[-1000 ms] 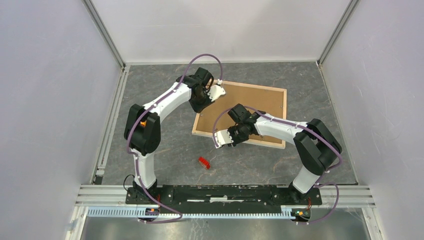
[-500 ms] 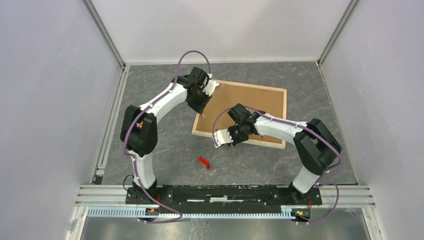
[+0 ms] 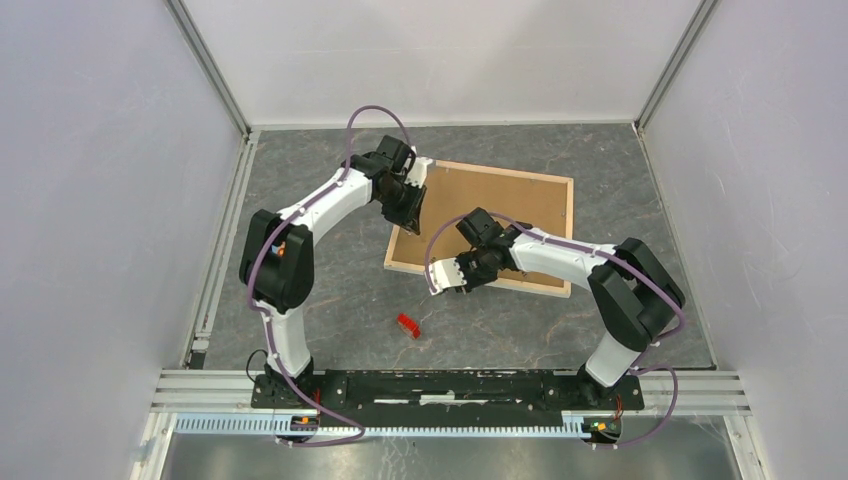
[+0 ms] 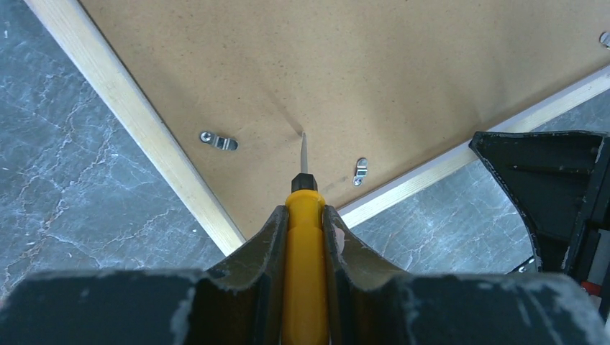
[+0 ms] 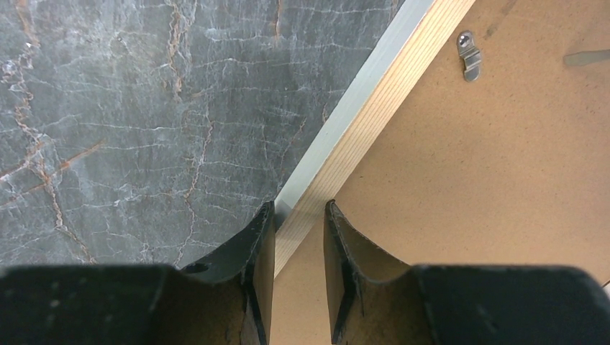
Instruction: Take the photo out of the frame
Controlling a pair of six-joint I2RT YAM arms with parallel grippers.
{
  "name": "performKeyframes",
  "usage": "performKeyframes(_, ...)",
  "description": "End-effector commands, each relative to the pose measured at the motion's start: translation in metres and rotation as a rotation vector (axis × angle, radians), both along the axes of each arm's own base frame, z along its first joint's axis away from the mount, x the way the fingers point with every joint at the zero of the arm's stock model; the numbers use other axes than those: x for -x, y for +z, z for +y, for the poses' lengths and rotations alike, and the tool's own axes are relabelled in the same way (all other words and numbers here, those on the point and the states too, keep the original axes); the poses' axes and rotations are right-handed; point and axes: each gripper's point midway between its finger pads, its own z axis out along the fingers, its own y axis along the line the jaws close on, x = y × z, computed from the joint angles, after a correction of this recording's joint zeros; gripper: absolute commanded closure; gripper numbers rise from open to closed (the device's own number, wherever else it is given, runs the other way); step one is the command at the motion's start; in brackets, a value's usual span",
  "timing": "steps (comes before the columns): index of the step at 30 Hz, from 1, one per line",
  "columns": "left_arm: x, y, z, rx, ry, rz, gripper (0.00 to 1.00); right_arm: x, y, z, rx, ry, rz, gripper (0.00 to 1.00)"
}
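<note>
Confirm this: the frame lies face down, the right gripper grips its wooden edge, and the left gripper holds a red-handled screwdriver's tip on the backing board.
Not quite: the screwdriver has a yellow handle, not red, as the left wrist view shows. The rest is right: the frame lies face down, the right gripper grips its wooden edge, and the left gripper holds the tip on the backing board.

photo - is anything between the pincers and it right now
Yes. The frame lies face down, and the brown backing board covers the photo completely. Metal clips sit on the board near its edges. The left pincer holds a screwdriver, tip on the board; the right pincer grips the frame's rail.
</note>
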Motion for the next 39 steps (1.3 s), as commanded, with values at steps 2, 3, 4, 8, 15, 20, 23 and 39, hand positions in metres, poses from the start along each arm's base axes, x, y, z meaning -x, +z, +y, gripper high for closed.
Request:
performKeyframes(2, -0.016, 0.028, 0.010, 0.074, 0.033, -0.043, 0.98, 0.033, -0.013, -0.026, 0.044, -0.080, 0.181, 0.69)
performKeyframes(3, -0.019, 0.034, 0.013, 0.072, 0.033, -0.063, 0.98, 0.030, -0.008, -0.024, 0.020, -0.121, 0.194, 0.66)
performKeyframes(4, -0.023, 0.038, 0.017, 0.072, 0.041, -0.079, 0.98, 0.023, -0.002, -0.024, -0.005, -0.165, 0.197, 0.63)
performKeyframes(8, -0.033, 0.053, 0.033, 0.065, 0.057, -0.133, 0.98, -0.007, 0.028, -0.026, -0.142, -0.354, 0.219, 0.50)
performKeyframes(15, -0.023, 0.050, 0.051, -0.005, -0.038, -0.176, 0.98, -0.044, 0.075, -0.038, -0.339, -0.582, 0.253, 0.38)
performKeyframes(20, -0.007, 0.037, 0.055, -0.014, -0.106, -0.154, 0.98, -0.071, 0.078, -0.072, -0.409, -0.831, 0.242, 0.29)
performKeyframes(23, -0.003, 0.028, 0.056, -0.018, -0.110, -0.129, 0.98, -0.084, 0.070, -0.099, -0.422, -0.979, 0.250, 0.25)
performKeyframes(39, -0.016, 0.004, 0.039, 0.022, -0.092, -0.097, 0.98, -0.117, 0.047, -0.222, -0.423, -1.478, 0.239, 0.06)
